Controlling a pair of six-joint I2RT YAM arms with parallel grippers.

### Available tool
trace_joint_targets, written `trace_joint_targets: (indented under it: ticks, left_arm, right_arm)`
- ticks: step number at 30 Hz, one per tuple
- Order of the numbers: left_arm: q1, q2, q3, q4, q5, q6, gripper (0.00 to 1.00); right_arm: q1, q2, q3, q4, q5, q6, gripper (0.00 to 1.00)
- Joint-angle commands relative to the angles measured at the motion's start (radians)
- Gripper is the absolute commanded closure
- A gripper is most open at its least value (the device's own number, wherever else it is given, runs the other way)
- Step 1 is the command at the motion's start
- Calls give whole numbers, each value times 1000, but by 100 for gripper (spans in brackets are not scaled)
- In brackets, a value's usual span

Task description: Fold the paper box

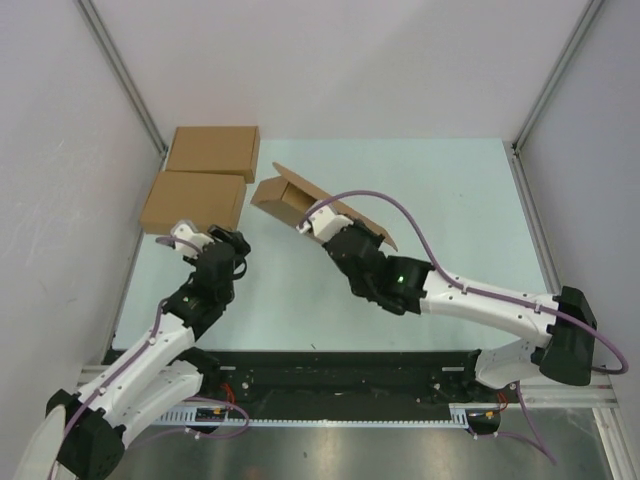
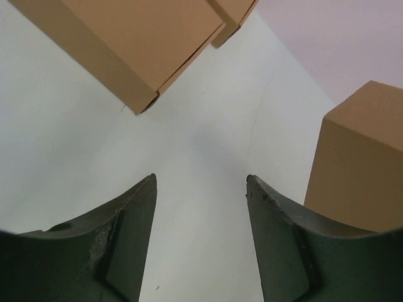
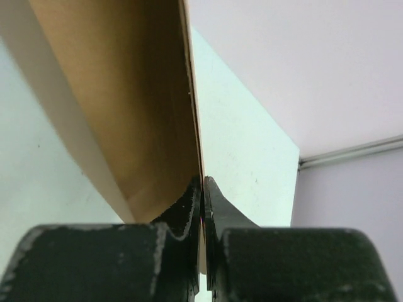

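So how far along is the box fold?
Partly done: the paper box has raised walls but lies open, one long flap sticking out. In hand: the right end effector is shut on that flap's edge; the left end effector is open, holding nothing. Left: closing and tucking the flap.

Bright even light, soft shadows, sharp

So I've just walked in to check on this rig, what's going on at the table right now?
The right gripper is shut on a thin cardboard panel of the paper box, which sits partly folded near the middle of the table, one flap standing open. The left gripper is open and empty, close to a made-up brown box at the far left, with a second box behind it.
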Motion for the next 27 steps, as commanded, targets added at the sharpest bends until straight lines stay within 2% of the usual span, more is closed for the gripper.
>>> trace_joint_targets:
  ticks: [1,5,9,13,16,20,24,27]
  left_arm:
    - [26,-37,108,-43,-89,77,36]
    - [52,-49,137,-46,-89,100,35]
    - [78,-17,145,-32,-60,95,35]
    - [96,44,150,87,-34,131,35]
    - [122,147,168,198,32,144,36]
    - [153,357,222,317,95,146,36]
    - [225,492,246,492,168,83,37]
    - [254,615,324,578,227,95,38]
  right_arm:
    - [-69,-33,119,-379,-166,189,100]
    - [-98,-30,160,-453,-180,160,100]
    - [-127,-26,168,-505,-287,186,100]
    - [-158,-27,168,-542,-367,208,100]
    - [-182,-30,168,-540,-405,209,100]
    - [-220,-16,174,-539,-438,193,100]
    - [-260,13,206,-547,-467,173,100]
    - [-276,34,231,-547,-491,153,100]
